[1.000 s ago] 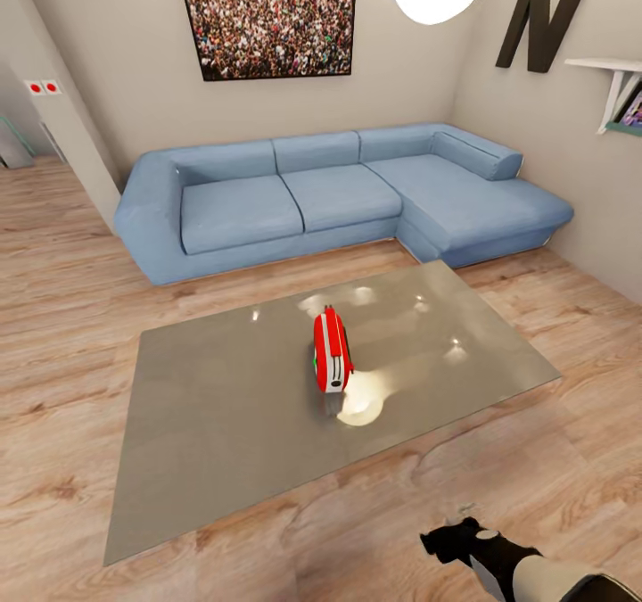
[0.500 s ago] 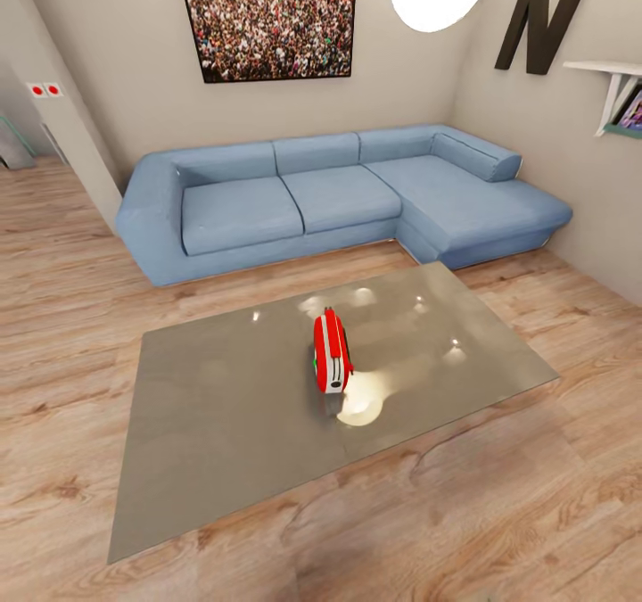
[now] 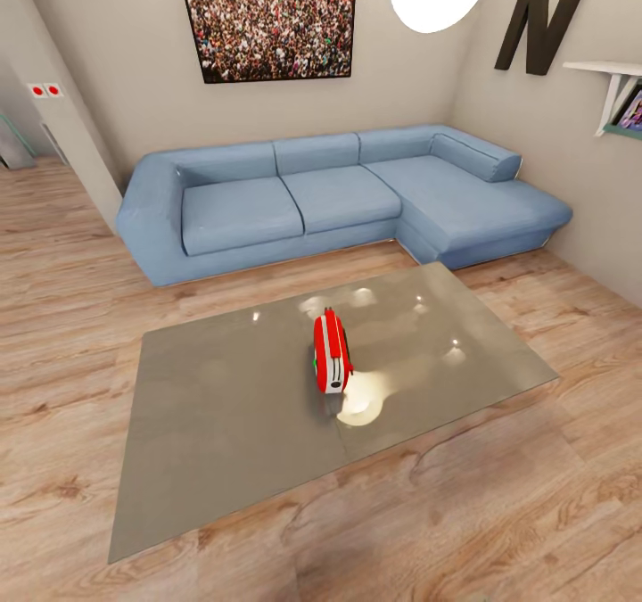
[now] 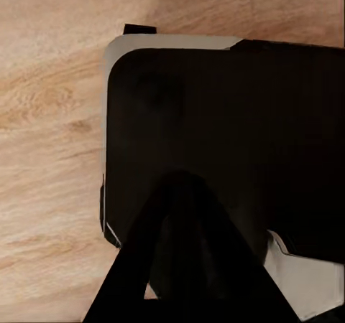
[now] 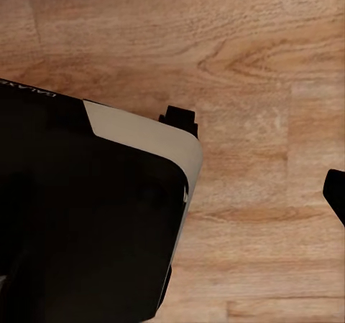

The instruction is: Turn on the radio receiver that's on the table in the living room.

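Note:
The radio receiver [image 3: 331,352], a slim red box with white stripes, stands on edge near the middle of the table [image 3: 223,424], a low table with a glossy grey top, in the living room. In the left wrist view my left gripper [image 4: 180,188] points down over my black base, its dark fingers meeting in a point with nothing between them. One dark fingertip [image 5: 335,194] of the right gripper shows far out at the side over the wood floor; the other is lost against the black base. Both grippers are well away from the radio.
A blue L-shaped sofa [image 3: 339,196] runs along the wall behind the table. Above it hang a crowd picture [image 3: 267,15] and a dark letter N [image 3: 542,15]. A wall shelf [image 3: 617,89] is at the right. Light wood floor [image 3: 499,513] lies between me and the table.
One second ago my right gripper and forearm showed at the bottom right of the head view; they have dropped out of it. The radio has not moved.

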Controlling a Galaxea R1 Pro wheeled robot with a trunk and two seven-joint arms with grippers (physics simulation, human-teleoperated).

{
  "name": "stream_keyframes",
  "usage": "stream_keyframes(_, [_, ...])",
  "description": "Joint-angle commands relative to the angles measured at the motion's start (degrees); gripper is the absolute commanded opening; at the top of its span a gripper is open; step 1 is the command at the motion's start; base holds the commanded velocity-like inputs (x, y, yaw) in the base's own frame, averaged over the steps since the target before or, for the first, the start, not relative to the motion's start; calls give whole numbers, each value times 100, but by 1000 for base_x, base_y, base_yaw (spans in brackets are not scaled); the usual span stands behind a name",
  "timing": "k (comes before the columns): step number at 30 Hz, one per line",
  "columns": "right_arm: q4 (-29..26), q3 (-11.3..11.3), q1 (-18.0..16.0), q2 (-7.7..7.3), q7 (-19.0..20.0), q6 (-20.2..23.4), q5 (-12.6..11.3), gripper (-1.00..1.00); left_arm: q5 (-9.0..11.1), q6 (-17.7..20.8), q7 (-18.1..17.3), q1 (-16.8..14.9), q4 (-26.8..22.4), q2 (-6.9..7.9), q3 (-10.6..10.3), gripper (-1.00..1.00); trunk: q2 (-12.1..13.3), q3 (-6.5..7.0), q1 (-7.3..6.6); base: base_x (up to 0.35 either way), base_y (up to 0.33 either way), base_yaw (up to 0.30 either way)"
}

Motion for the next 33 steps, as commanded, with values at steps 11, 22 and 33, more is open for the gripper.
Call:
stream_keyframes(11, [0,1,-1,0,0,-2,0,100,9,-6,0,7,8,-173,3,-100,0,0,0,0,0,0])
stream_keyframes(22, [0,0,-2,0,0,1,0,100,22,-5,-8,9,7,-392,10,-100,0,0,0,0,0,0])
stream_keyframes(33, [0,-1,-2,0,0,1,0,100,20,-4,2,9,8,-477,11,-100,0,0,0,0,0,0])
